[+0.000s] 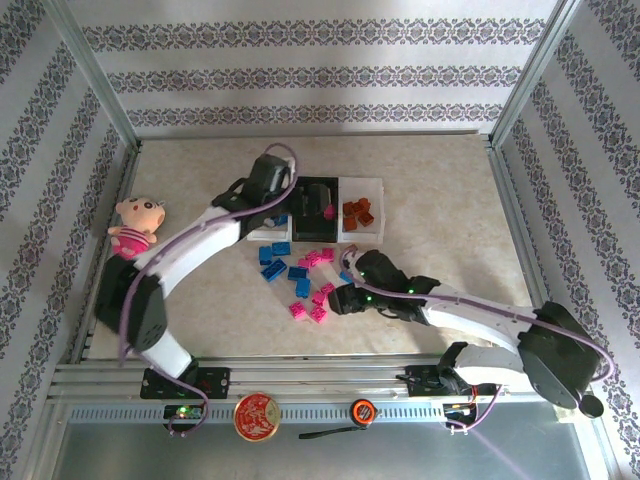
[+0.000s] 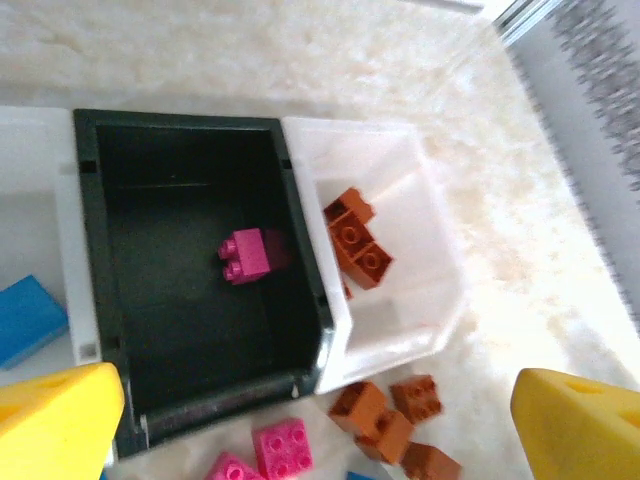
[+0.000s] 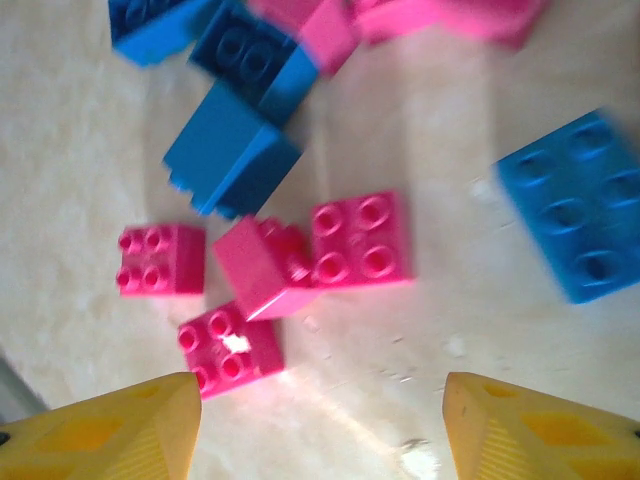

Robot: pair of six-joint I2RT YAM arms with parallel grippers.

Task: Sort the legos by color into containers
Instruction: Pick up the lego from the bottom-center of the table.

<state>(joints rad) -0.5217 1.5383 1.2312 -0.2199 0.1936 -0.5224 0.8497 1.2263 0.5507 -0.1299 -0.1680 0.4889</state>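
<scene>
Left gripper point(image 2: 315, 420) hangs, jaws spread wide, over the black tray point(image 2: 180, 330), a magenta brick point(image 2: 247, 256) at frame centre. Right gripper point(image 3: 320, 430), jaws parted and empty, hovers at the bottom edge below pink bricks point(image 3: 265, 270).

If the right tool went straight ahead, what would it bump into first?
Most likely the pink bricks on the table, straight in front of the right tool, though depth is hard to judge.

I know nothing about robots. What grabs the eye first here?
The scatter of pink and blue studded plastic bricks in the middle of the beige table catches the eye first. Beyond it, a black plastic tray holds one magenta brick, and the white tray to its right holds orange bricks. A pink plush doll lies at the table's left edge.
</scene>
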